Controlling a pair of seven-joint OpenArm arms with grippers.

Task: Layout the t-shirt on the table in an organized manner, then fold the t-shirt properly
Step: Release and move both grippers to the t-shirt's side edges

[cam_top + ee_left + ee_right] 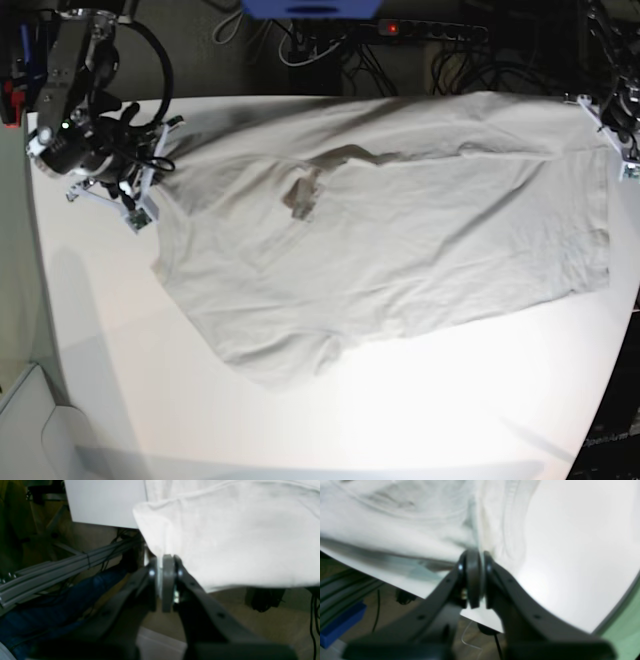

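Across the table, the t-shirt overhangs (far edge).

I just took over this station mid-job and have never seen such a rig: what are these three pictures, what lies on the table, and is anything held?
This is a two-armed robot at a white table. The base picture looks down on the whole scene; the other two come from cameras on each wrist, looking along that arm's pincer. A light grey-beige t-shirt is spread across the table. In the base picture the right arm is on the left and the left arm is on the right. The left pincer is shut on the shirt's edge, which hangs past the table edge there. The right pincer sits at the shirt's other end with its fingers close together; cloth runs into them, but the blur hides whether it grips.
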